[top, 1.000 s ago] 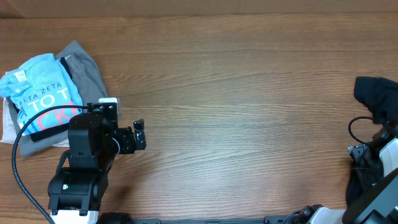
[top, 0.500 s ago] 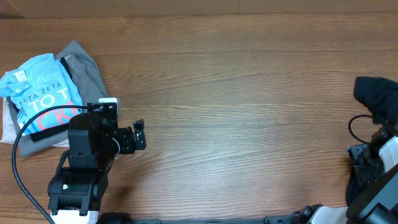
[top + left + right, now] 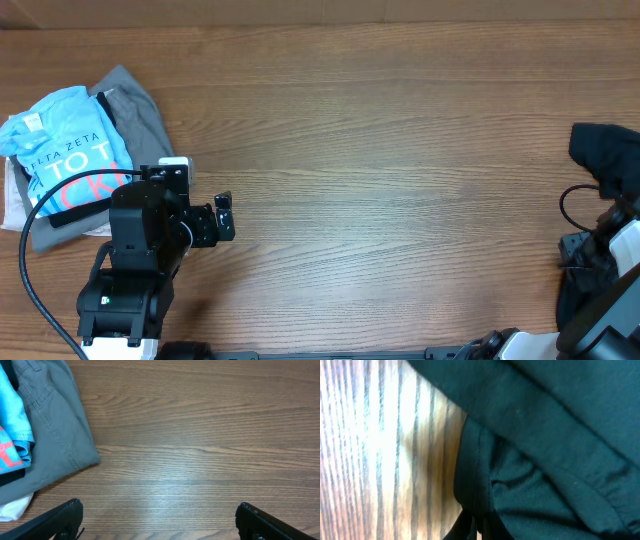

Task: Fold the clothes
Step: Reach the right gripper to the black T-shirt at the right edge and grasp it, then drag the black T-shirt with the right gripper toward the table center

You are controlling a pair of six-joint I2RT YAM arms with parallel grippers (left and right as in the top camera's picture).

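The biggest risk was the black T-shirt (image 3: 606, 156) itself. It lay bunched at the far right edge of the table (image 3: 400, 120), partly out of the overhead view, so a pull from there could have dragged it over in a heap rather than spread it, or let part of it slide off the edge. Next was the grip. The right gripper (image 3: 475, 529) was clenched on a narrow fold of the black fabric (image 3: 545, 445) close to the wood, and so thin a pinch might have taken only one layer or slipped free once the cloth's weight came onto it. How much it really held could not be told from the wrist view. A smaller worry was that the left gripper (image 3: 223, 215) hung released and empty, jaws wide, well apart from the shirt near the opposite side, so only one arm was there to steady the cloth. The surface was a broad wood-grain tabletop, bare across its middle, which seemed room enough for folding. At its left end lay a pile with a light blue shirt (image 3: 60, 150) on top of a grey garment (image 3: 142, 108) and a scrap of white cloth (image 3: 12, 508) beneath. A black cable (image 3: 28, 275) looped beside the left arm. Almost nothing of the room showed beyond the table.
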